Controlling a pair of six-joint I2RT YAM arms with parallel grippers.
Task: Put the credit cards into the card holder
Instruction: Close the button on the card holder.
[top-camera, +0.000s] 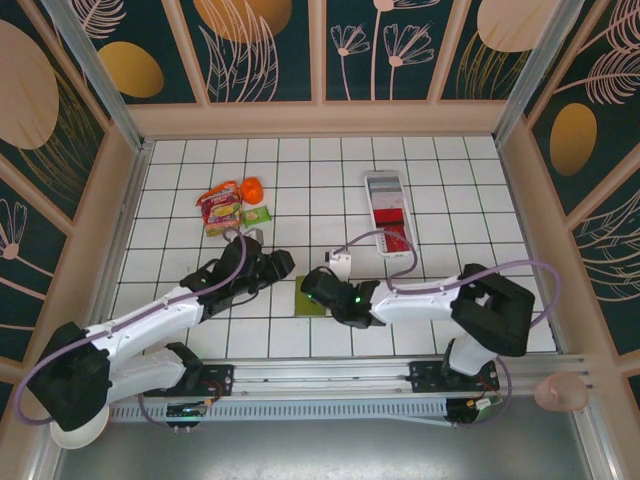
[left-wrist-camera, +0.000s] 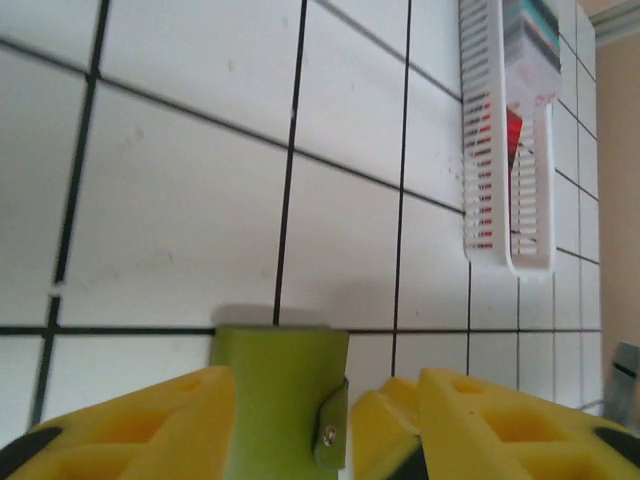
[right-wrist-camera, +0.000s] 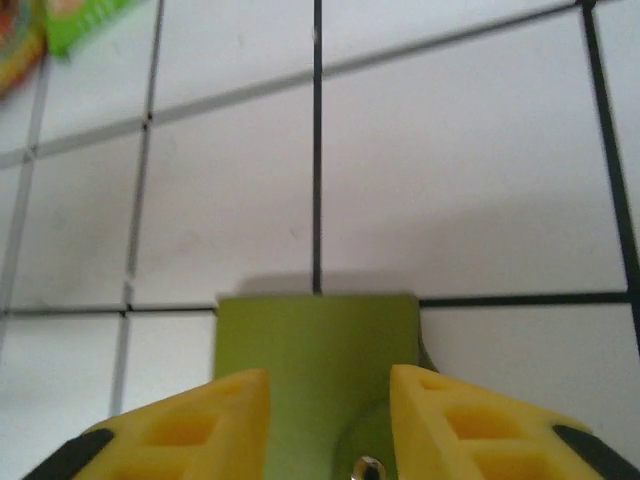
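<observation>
Closing step: card holder (top-camera: 312, 298) lies shut mid-desk (top-camera: 480, 200), left fingers (left-wrist-camera: 150, 420) and right fingers (right-wrist-camera: 190, 420) spread over it holding nothing; next, draw both arms back, credit cards (top-camera: 392, 215) waiting in white tray (top-camera: 383, 180).

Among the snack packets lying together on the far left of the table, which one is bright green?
The green packet on the group's right edge, just nearer the arms than the orange item; the big packet beside it is red-yellow.

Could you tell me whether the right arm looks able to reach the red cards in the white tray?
Probably yes: its tool sits at the green wallet, and bare tiles seem to lie between it and the tray holding the cards.
</observation>
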